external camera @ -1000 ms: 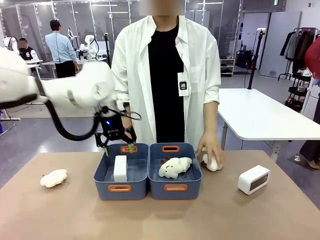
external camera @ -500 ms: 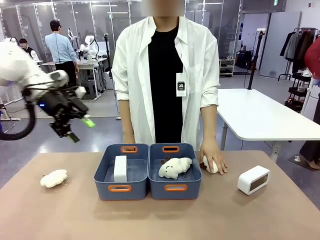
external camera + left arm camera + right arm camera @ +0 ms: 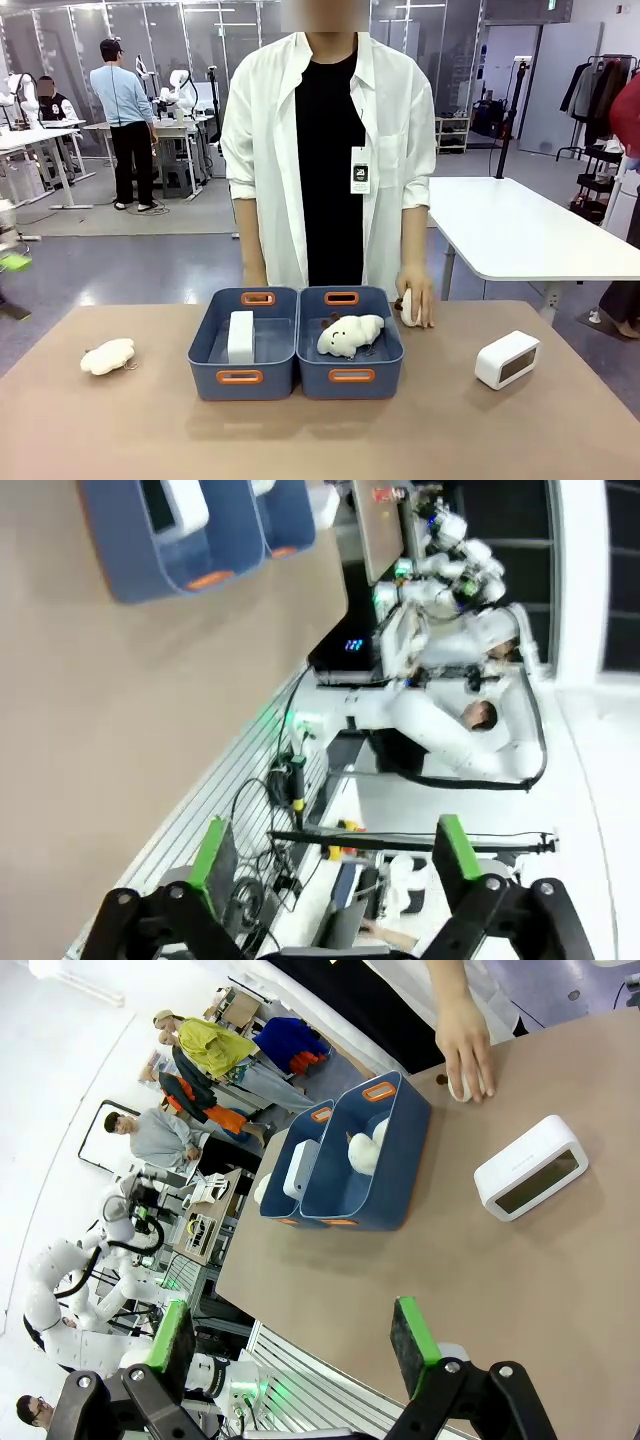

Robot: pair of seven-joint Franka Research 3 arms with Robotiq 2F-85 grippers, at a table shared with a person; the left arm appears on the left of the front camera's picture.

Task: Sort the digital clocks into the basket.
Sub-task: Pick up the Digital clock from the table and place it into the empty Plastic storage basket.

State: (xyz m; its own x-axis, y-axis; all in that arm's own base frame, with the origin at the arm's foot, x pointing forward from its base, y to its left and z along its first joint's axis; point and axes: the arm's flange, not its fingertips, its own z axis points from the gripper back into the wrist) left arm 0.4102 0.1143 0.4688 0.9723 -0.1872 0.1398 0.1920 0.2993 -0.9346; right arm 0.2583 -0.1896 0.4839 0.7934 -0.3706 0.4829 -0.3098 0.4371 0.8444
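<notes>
1 clock (image 3: pixel 241 336) stands in the left basket (image 3: pixel 215 382); the left gripper (image 3: pixel 335 865), jaws apart and empty, has withdrawn, seemingly past the left edge. The 2nd clock (image 3: pixel 507 358) waits lower right, the right gripper (image 3: pixel 292 1348) spread wide.

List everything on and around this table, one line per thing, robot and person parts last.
digital clocks: two, white with dark faces; one upright in the left basket, one on the table's right side.
baskets: two, blue with orange-rimmed handle slots; left basket and right basket side by side mid-table.
plush toys: four, white; two in the right basket, one on the table's left side, one under the person's hand.
table: one, brown.
person's hand: one, beside the right basket.
left gripper: open, empty, off the table's left side.
right gripper: open, empty, on the robot's side.
</notes>
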